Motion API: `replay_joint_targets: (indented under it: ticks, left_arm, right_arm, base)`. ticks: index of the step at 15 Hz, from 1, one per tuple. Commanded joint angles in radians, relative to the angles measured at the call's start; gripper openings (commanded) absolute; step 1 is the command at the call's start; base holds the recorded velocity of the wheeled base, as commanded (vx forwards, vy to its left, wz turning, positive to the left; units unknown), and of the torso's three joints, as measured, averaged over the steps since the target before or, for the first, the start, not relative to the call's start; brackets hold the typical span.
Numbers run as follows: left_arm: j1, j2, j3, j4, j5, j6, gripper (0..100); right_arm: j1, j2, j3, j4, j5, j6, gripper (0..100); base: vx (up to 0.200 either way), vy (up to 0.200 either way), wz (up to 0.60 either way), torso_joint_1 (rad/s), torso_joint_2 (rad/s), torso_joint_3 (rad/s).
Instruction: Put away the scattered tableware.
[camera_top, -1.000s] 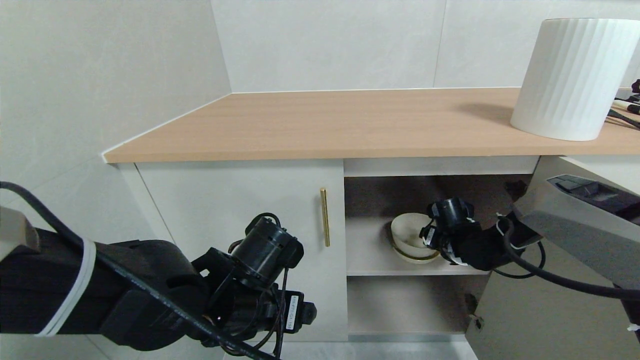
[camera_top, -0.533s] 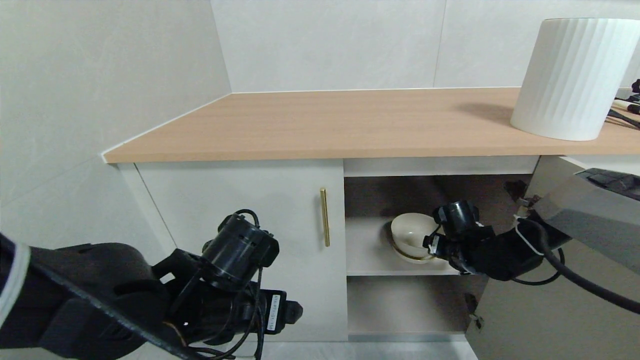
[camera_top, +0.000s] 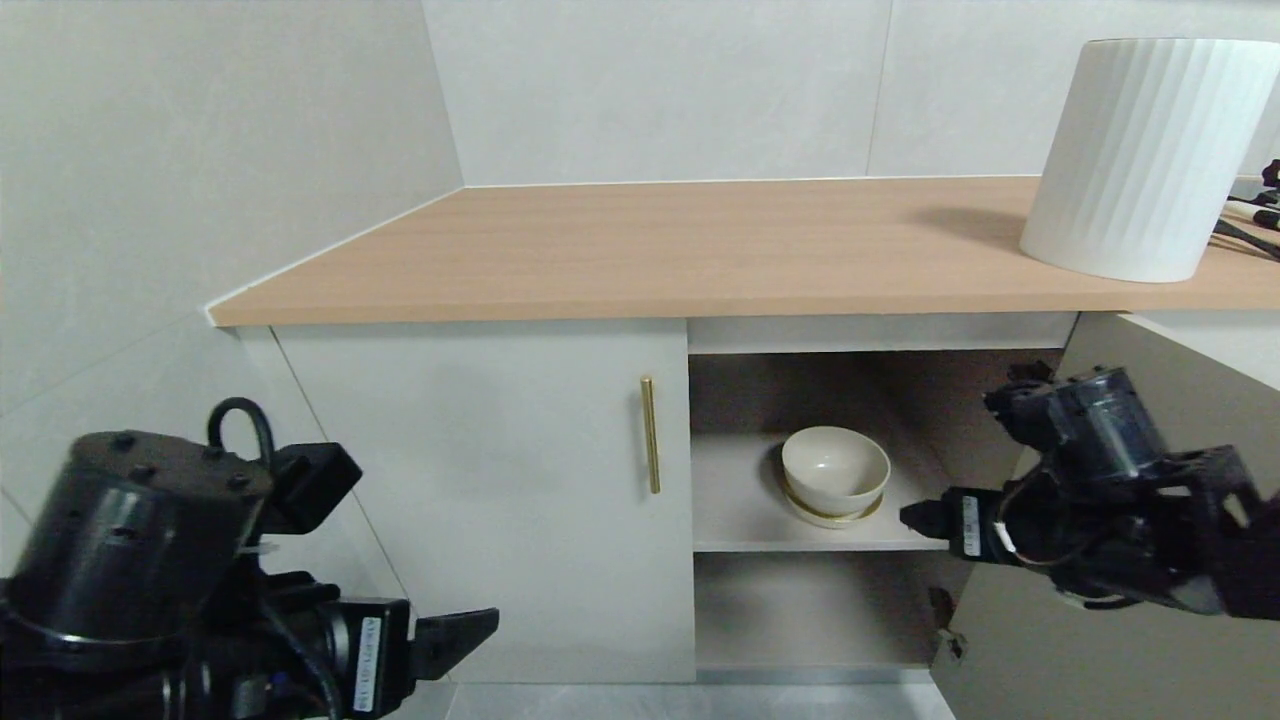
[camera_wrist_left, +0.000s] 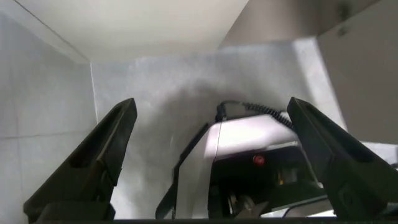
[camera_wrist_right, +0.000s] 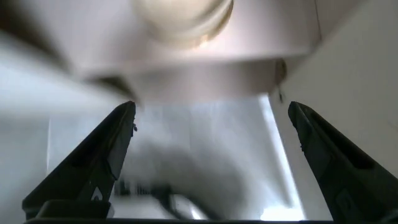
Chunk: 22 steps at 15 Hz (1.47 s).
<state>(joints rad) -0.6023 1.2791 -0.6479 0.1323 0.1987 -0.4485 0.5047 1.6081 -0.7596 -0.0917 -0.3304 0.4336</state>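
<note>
Right gripper: fingers spread wide apart, holding nothing, just in front of the upper shelf of the open cupboard. On that shelf, near the gripper but not touching it, a cream bowl upright on a gold-rimmed plate. Left gripper: also wide apart and empty, low before the closed door with its gold handle. Above, a wooden counter bearing a ribbed white canister.
</note>
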Motion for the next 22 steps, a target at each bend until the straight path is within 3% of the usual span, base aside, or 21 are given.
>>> replay_joint_targets:
  ticks: [1, 3, 6, 7, 15, 22]
  left_arm:
    - [0.062, -0.118, 0.011, -0.008, -0.007, 0.021, 100]
    - [0.069, -0.083, -0.021, -0.010, -0.004, 0.021, 100]
    - [0.065, -0.046, -0.081, -0.010, -0.005, 0.077, 100]
    - [0.059, -0.041, -0.082, -0.010, -0.005, 0.082, 100]
    - [0.036, -0.037, -0.065, -0.008, -0.007, 0.080, 100]
    - [0.032, -0.018, -0.065, -0.008, -0.007, 0.079, 100]
  right_arm:
    - [0.092, -0.304, 0.042, 0.230, 0.045, -0.013, 100]
    - [0.092, -0.293, 0.042, 0.245, 0.067, -0.013, 100]
    - [0.095, -0.269, 0.043, 0.248, 0.064, -0.013, 100]
    - [0.095, -0.269, 0.043, 0.248, 0.064, -0.013, 100]
    - [0.094, -0.244, 0.045, 0.245, 0.060, -0.007, 100]
    - [0.094, -0.243, 0.045, 0.245, 0.060, -0.007, 100]
  base:
    - [0.000, 0.000, 0.00, 0.000, 0.00, 0.000]
    - [0.000, 0.000, 0.00, 0.000, 0.00, 0.000]
    - [0.000, 0.000, 0.00, 0.000, 0.00, 0.000]
    - [0.000, 0.000, 0.00, 0.000, 0.00, 0.000]
    - [0.000, 0.000, 0.00, 0.000, 0.00, 0.000]
    - [-0.200, 0.000, 0.00, 0.003, 0.00, 0.002]
